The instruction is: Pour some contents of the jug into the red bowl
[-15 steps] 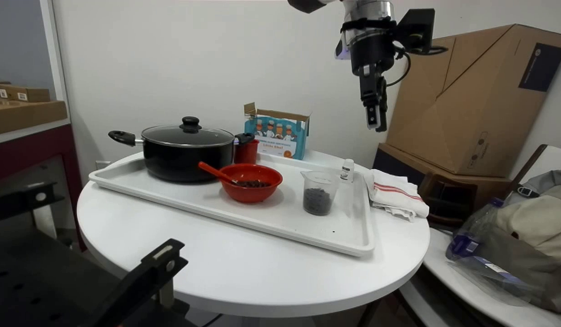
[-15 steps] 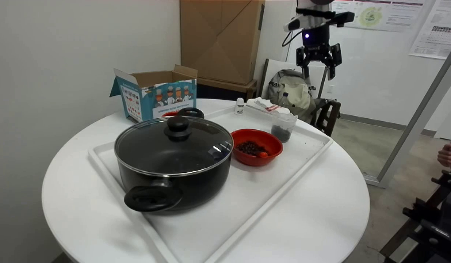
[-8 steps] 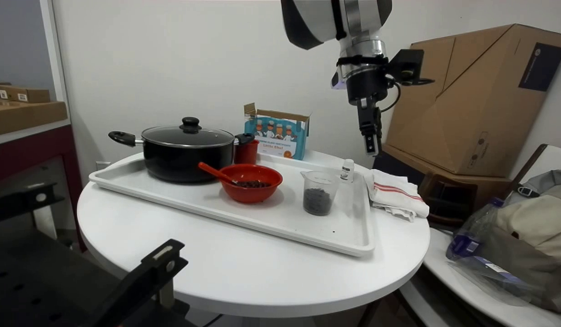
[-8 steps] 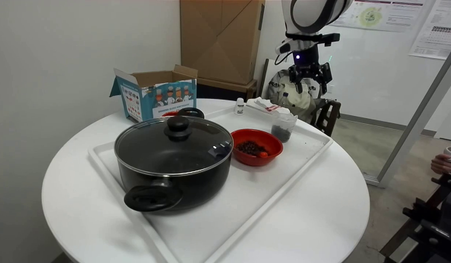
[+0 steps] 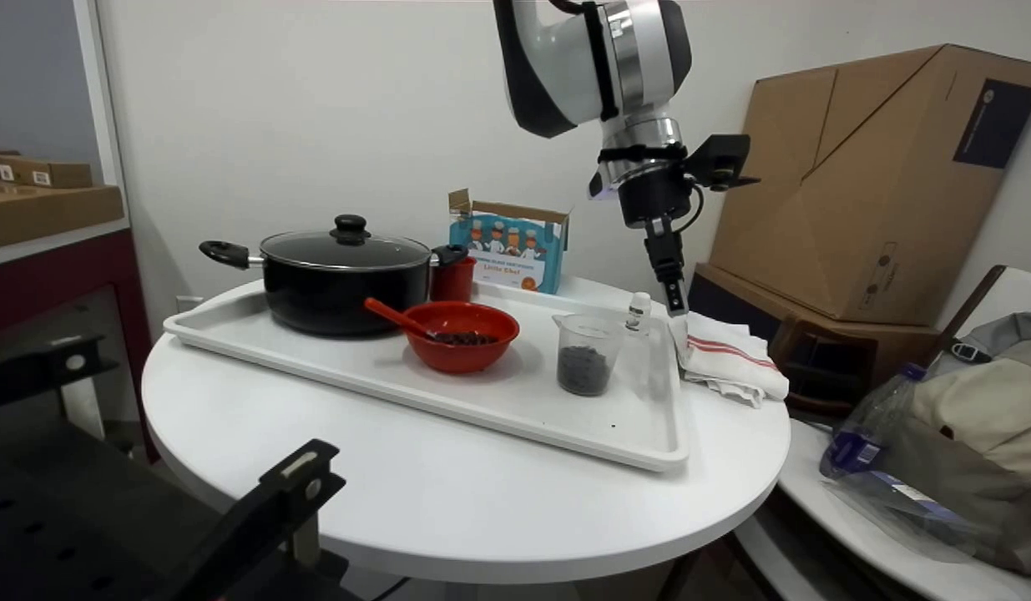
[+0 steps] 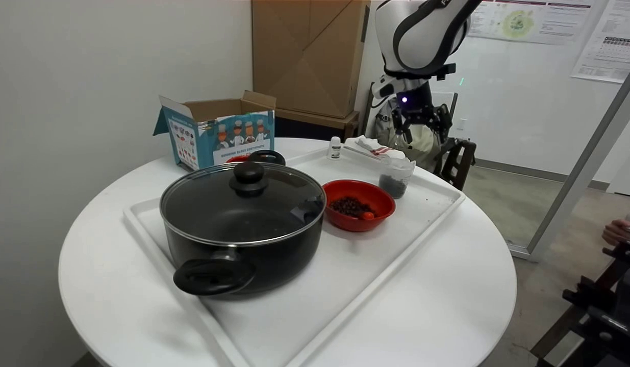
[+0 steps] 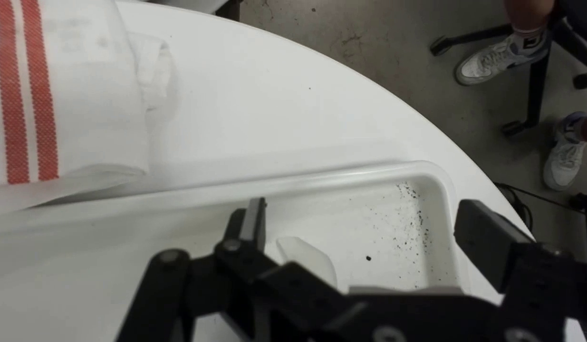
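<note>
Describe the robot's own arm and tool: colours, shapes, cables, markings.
The arm is white and rounded, trimmed in curving black, with a silver collar. A thin black cable loops beside the black tool, which has two jointed fingers with blocky tips. A small violet light glows above them; a white marking is unreadable.

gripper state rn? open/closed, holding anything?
Gripper: open, holding nothing; the jug stands upright on the tray, out of its grip.
</note>
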Robot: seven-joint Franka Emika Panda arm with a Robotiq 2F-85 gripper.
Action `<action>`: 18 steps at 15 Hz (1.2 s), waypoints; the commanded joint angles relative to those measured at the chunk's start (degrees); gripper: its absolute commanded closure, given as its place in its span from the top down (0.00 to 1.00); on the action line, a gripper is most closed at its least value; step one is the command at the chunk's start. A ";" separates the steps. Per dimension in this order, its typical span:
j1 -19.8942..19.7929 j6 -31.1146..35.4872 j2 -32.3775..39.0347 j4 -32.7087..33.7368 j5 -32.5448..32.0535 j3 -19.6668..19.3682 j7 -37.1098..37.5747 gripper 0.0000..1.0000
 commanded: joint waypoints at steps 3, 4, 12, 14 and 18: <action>1.77 2.78 2.24 2.29 -3.35 -2.95 7.27 1.00; 1.76 2.94 2.37 2.23 -3.32 -3.00 8.67 1.00; 2.02 3.30 3.30 2.22 -3.70 -2.41 13.66 1.00; 2.08 3.46 3.74 2.31 -3.74 -2.26 13.63 1.00; 2.12 3.73 5.03 2.60 -3.67 -2.11 13.22 1.00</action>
